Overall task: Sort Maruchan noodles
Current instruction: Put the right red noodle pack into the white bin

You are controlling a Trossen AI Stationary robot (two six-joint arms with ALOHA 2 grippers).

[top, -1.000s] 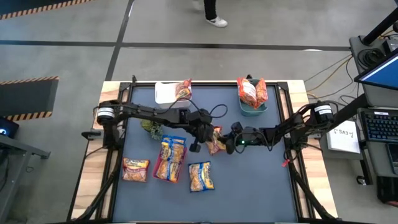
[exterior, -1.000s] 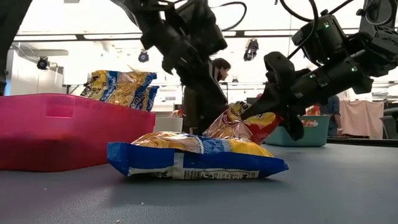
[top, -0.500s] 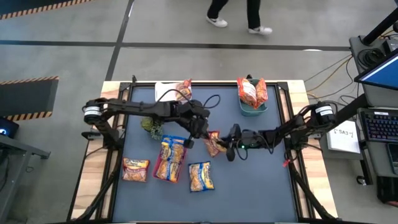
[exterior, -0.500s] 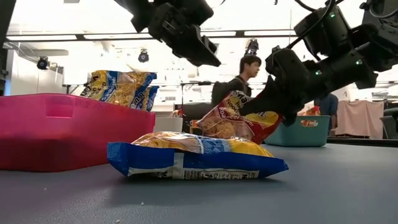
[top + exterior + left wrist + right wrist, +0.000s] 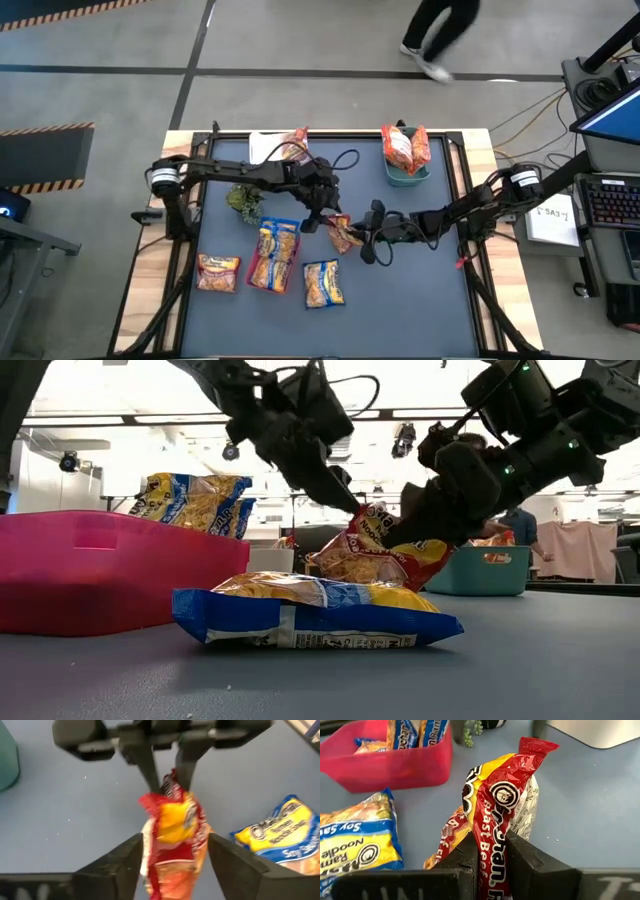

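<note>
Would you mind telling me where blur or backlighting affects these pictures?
Low view: bright ceiling lights behind turn both arms into silhouettes, and the near blue packet is sharp. Left wrist view: the red packet looks smeared. High view: the person walking past the table is blurred.

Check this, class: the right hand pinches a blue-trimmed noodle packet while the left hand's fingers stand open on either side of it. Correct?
Wrong in one respect: the packet in the right hand is red-trimmed, as the right wrist view shows. The left hand does stand open around it.
</note>
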